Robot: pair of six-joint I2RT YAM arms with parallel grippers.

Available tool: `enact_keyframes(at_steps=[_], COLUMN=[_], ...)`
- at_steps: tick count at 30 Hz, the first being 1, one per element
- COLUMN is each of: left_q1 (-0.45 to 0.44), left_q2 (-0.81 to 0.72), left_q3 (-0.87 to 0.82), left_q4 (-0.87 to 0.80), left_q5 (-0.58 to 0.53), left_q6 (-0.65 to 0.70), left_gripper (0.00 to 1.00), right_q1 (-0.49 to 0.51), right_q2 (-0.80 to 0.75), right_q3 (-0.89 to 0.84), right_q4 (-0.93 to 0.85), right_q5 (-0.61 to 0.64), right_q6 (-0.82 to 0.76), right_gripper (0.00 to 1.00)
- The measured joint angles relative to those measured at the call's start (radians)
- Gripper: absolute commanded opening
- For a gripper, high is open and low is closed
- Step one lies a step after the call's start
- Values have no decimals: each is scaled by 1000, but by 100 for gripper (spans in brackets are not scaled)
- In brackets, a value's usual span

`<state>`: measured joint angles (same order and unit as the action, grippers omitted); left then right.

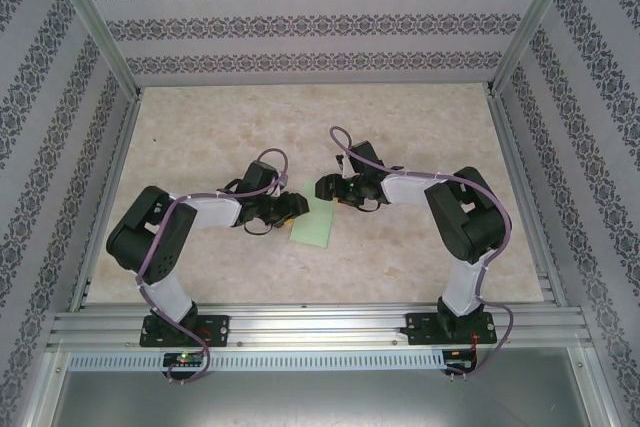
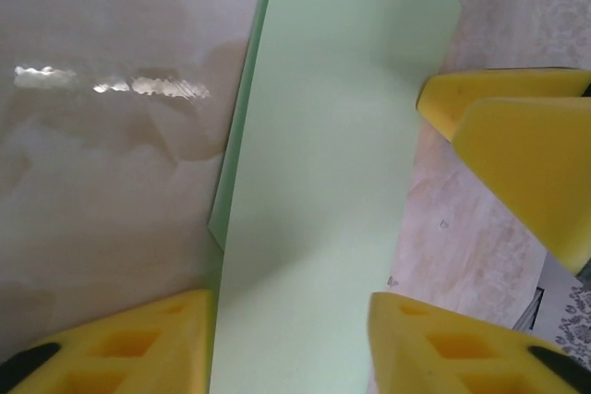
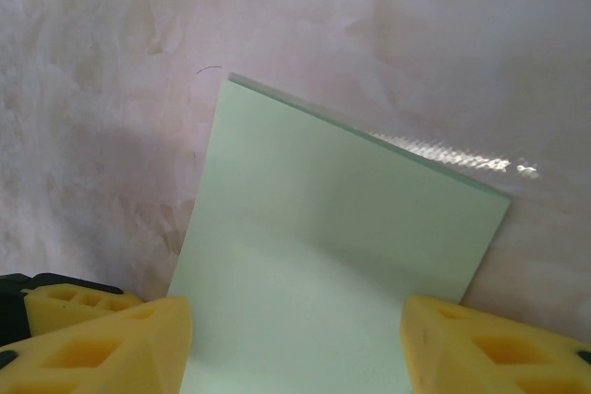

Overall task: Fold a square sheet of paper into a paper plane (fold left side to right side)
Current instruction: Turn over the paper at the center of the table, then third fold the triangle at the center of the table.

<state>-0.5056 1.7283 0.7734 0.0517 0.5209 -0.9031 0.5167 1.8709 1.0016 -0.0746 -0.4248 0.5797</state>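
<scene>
The pale green sheet of paper (image 1: 313, 228) lies flat on the table (image 1: 200, 137) between the arms. The left gripper (image 2: 291, 325) and right gripper (image 3: 295, 325) each straddle it, fingers spread wide, gripping nothing. Thin, light and limp, it probably slides and creases easily; a free edge looks the best hold.

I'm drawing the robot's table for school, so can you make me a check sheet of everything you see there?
Surface: beige marbled table, with a shiny glare patch.
Job's things: pale green paper on the table, a second layer showing along one edge.
Clutter: nothing seen.
Grippers: left gripper and right gripper both open, at the paper.
Cables: purple cables running along both arms.
Surroundings: patterned walls, metal frame.
</scene>
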Motion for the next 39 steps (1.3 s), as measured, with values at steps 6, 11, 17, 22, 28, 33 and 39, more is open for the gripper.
enact_keyframes(at_steps=[6,11,17,22,28,33,39], left_q1=[-1,-1,-8,-8,-8,-8,-17], left_q2=[3,2,-26,-47,-48,-49,-50], left_q3=[0,0,-2,-5,-8,-8,-14], left_q4=[12,11,5,0,-1,-14,-21], left_q5=[6,5,-5,-13,-13,-14,-32], left_q6=[-3,-4,-3,0,1,4,-1], left_gripper=[22,18,30,27,16,8,3], right_q1=[0,0,-2,-2,-2,-2,-1], right_q2=[0,-5,-17,-17,-16,-22,-182], right_q3=[0,0,0,0,0,-3,-98], right_q4=[0,-1,-20,-23,-23,-22,-5], right_q5=[0,1,5,4,4,5,50], right_q6=[-3,-15,-37,-37,-37,-50,-111], right_gripper=[63,65,66,65,66,71,76])
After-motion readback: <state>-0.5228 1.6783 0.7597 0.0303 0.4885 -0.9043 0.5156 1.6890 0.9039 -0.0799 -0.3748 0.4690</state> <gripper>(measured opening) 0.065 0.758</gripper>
